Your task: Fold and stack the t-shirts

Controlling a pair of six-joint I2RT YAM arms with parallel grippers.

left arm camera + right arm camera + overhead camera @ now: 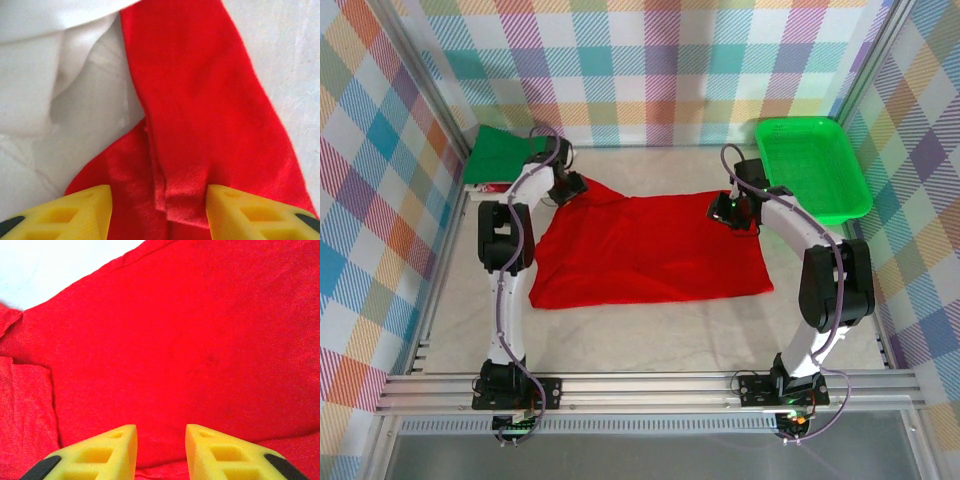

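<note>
A pale, marbled tabletop sits inside pastel plaid cloth walls. One plain bright red short-sleeved t-shirt lies spread mid-table, its long axis running left to right. One folded dark green t-shirt rests in the far left corner, and one bright green plastic mesh basket in the far right. One whitish cloth lies just beside the red shirt's far left corner.

The left gripper has its fingers wide apart, straddling a red ridge at that corner. The right gripper, fingers narrowly parted, is over the shirt's far right edge.
</note>
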